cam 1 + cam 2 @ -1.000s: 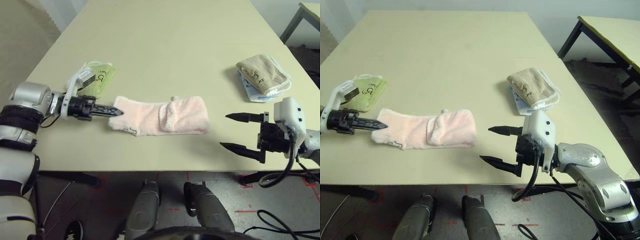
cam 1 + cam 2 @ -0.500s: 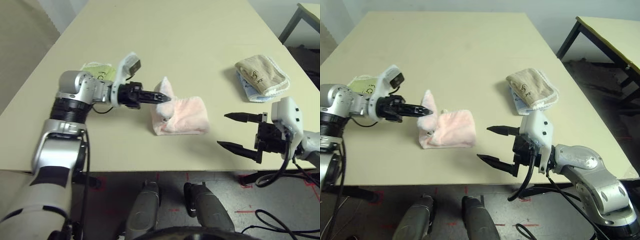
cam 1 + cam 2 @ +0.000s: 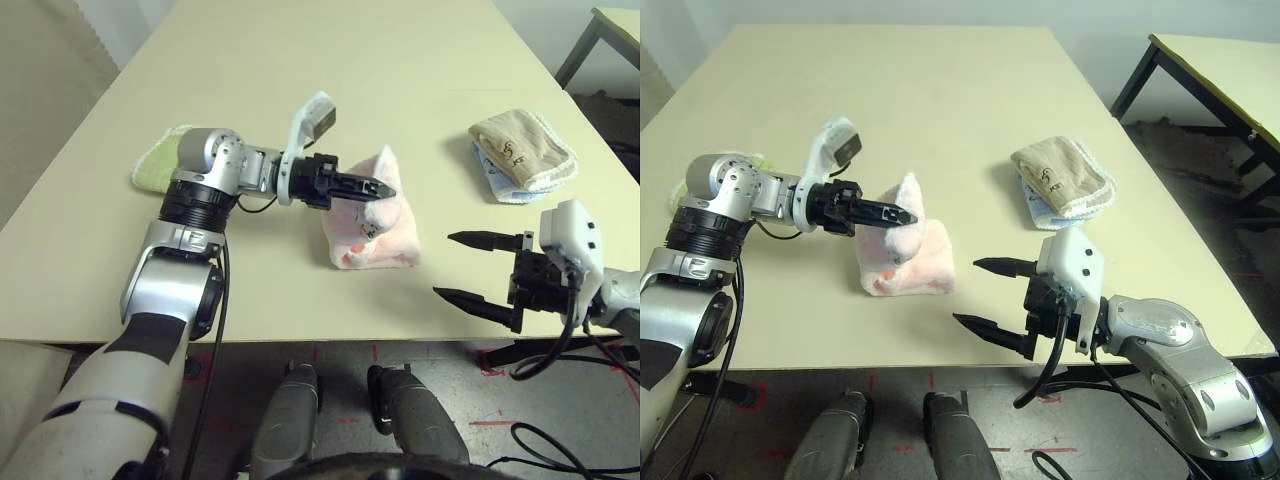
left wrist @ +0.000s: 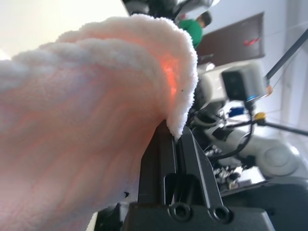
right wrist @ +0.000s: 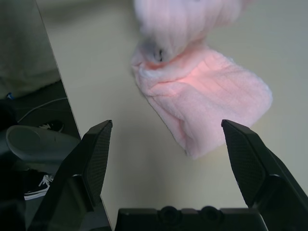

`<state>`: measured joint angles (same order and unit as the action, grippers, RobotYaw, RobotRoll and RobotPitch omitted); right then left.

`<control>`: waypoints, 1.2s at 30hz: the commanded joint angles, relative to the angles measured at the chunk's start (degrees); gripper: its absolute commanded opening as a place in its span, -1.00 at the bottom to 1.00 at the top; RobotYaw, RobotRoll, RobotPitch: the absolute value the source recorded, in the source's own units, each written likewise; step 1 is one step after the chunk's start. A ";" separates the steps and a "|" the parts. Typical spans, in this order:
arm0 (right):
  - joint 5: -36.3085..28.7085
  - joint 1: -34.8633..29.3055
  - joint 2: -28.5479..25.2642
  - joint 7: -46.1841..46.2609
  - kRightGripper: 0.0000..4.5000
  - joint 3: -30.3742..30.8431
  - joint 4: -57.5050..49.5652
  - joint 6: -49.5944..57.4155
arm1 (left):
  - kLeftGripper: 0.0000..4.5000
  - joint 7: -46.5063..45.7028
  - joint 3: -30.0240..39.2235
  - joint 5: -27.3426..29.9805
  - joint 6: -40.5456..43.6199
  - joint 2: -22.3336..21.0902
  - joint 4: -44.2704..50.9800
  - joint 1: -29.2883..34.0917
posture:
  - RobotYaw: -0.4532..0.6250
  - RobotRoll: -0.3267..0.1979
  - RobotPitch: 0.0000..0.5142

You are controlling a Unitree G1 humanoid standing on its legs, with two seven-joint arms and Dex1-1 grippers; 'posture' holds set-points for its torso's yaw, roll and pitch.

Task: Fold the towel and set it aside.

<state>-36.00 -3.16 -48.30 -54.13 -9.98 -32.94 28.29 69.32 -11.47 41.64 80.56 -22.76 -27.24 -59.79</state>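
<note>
A: The left gripper point(image 3: 385, 189) is pinching the towel point(image 3: 375, 232) edge between nearly closed fingers, lifting it over the rest mid-bench.

B: The fold is looking half done; setting aside remains. At four o'clock, the right gripper point(image 3: 462, 266) is gaping empty.

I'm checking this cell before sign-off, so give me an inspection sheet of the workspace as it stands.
Surface: beige table, bare at the far end.
Job's things: pink towel, one end lifted over the rest.
Clutter: green folded towel at the robot's left; beige folded towel on a pale blue cloth at its right.
Grippers: left gripper shut on the raised towel end; right gripper open, apart from it.
Cables: black cables at the right wrist.
Surroundings: second table at the right.
</note>
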 commanded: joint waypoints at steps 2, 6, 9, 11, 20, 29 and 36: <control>-0.43 -0.74 0.02 0.43 1.00 -0.56 -0.82 0.37 | -0.25 -0.92 -1.49 -1.98 -2.61 1.18 0.30 0.90 | -0.34 0.25 -0.38; -0.56 -0.53 0.08 0.78 1.00 -0.25 -0.91 0.52 | 0.36 -1.96 -0.68 -3.10 -5.06 2.22 -0.89 0.90 | -0.34 0.25 -0.38; -0.44 -0.43 0.27 1.00 1.00 0.17 -1.01 0.54 | 0.84 -3.95 1.56 -3.82 -7.99 3.84 -2.83 0.66 | -0.33 0.25 -0.39; -0.42 -0.44 0.44 1.21 1.00 0.33 -1.15 0.63 | 0.99 -4.95 2.64 -4.48 -10.12 4.80 -3.52 0.71 | -0.33 0.25 -0.39; -2.66 2.32 3.31 6.49 1.00 0.04 -0.70 5.04 | 0.99 4.24 0.90 -12.70 -37.17 -0.48 2.61 5.60 | -0.33 0.25 -0.38; -5.94 18.19 10.23 10.10 0.11 8.75 2.94 12.55 | 1.00 16.85 4.85 -17.35 -66.70 -10.45 7.16 15.46 | -0.29 0.25 -0.35; 2.81 26.16 14.19 5.29 -0.98 22.96 10.79 9.40 | 1.00 19.77 6.32 -18.15 -78.01 -13.74 14.86 28.32 | -0.20 0.25 -0.33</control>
<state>-35.77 22.53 -34.70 -47.60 9.78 -24.25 38.90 88.66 -4.91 24.43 4.78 -36.35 -14.66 -33.01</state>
